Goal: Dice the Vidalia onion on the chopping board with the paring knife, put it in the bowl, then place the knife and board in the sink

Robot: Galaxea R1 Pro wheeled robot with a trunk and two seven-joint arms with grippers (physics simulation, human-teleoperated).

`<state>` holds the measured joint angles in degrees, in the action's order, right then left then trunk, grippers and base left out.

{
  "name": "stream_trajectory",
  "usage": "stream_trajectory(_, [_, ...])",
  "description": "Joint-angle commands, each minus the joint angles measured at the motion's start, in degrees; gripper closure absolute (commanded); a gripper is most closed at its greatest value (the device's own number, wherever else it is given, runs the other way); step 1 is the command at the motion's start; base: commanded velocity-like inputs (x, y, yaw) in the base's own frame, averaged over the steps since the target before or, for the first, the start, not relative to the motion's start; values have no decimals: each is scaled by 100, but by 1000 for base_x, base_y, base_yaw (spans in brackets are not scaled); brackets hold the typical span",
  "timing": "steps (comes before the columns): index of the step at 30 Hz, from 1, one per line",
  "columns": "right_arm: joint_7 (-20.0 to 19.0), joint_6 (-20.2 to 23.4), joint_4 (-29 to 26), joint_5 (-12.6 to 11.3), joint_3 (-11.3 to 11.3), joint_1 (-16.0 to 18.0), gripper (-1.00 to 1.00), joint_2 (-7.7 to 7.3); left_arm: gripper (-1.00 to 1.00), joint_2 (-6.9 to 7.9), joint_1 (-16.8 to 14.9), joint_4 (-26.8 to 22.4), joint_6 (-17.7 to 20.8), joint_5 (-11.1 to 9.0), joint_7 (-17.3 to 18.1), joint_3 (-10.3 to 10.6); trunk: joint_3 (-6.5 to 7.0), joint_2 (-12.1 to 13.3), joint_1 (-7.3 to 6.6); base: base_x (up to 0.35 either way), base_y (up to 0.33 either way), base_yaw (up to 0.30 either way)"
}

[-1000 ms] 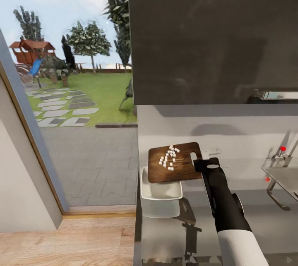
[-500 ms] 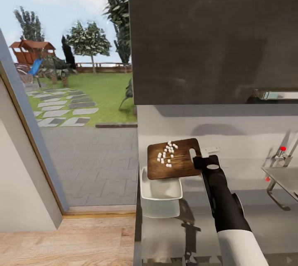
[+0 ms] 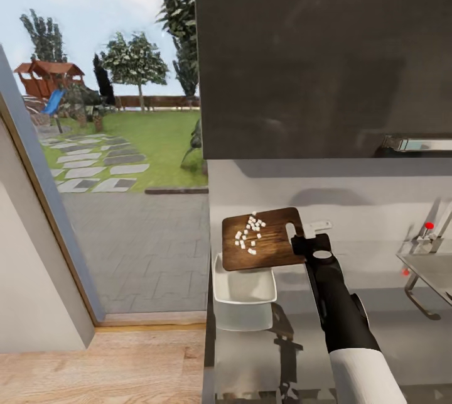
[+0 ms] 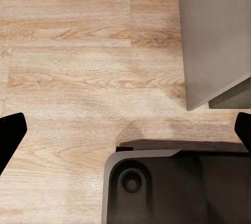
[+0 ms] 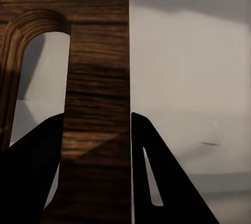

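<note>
- Grey countertop (image 3: 376, 328) runs along a pale wall under a dark upper cabinet (image 3: 320, 52); at its left end a glazed opening looks out on a paved yard, lawn, trees and a red-roofed playhouse (image 3: 47, 77).
- Wood plank floor (image 3: 100, 366) lies below the countertop's left end.
- The right gripper (image 3: 306, 242) is clenched on the handle end of the chopping board (image 3: 260, 247), at the board's right edge beside its handle slot.
- In the right wrist view the board's handle strip (image 5: 97, 104) sits between the two dark fingers (image 5: 157, 182), with the rounded slot to one side.
- The board is held up off the countertop, tilted, its near left part over the far rim of the bowl (image 3: 243, 291).
- Small white pieces of diced onion (image 3: 249, 237) lie scattered on the board's upper face, mostly toward its far left half; one piece sits close to the far edge.
- The white bowl stands at the countertop's left edge, just under and nearer than the board; whether any onion is in it cannot be told.
- The sink (image 3: 433, 272) shows at the right edge of the head view, well apart from the board, with its faucet lever's red tip (image 3: 429, 225) above it.
- The left gripper (image 4: 125, 135) hangs released, fingertips spread wide, above the wood floor and the robot's dark base (image 4: 178, 187), beside a grey cabinet face (image 4: 214, 31).
</note>
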<state>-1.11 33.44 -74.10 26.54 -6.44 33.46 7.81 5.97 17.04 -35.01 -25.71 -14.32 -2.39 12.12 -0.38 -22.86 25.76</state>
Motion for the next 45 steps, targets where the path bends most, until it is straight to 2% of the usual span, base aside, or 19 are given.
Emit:
stream_trajectory(1, [-12, 17, -2, 27, -6, 2, 100, 4, -100, 9, 1, -6, -15, -56, -25, 45, -4, -6, 3, 0, 0, 0])
stream_trajectory(21, [-29, -279, 9, 35, -6, 2, 100, -51, -100, 9, 1, 54, -15, -53, -25, 40, -4, -6, 3, 0, 0, 0])
stream_trajectory(25, [-29, -285, 9, 36, 1, 2, 100, -236, -100, 9, 1, 55, -17, -53, -25, 43, -4, -6, 3, 0, 0, 0])
stream_trajectory(32, [-29, -286, 9, 36, -14, 2, 100, -360, -100, 9, 1, 55, -18, -53, -25, 40, -4, -6, 3, 0, 0, 0])
stream_trajectory(45, [-29, -286, 9, 36, -15, 2, 100, -386, -100, 9, 1, 55, -16, -53, -25, 45, -4, -6, 3, 0, 0, 0])
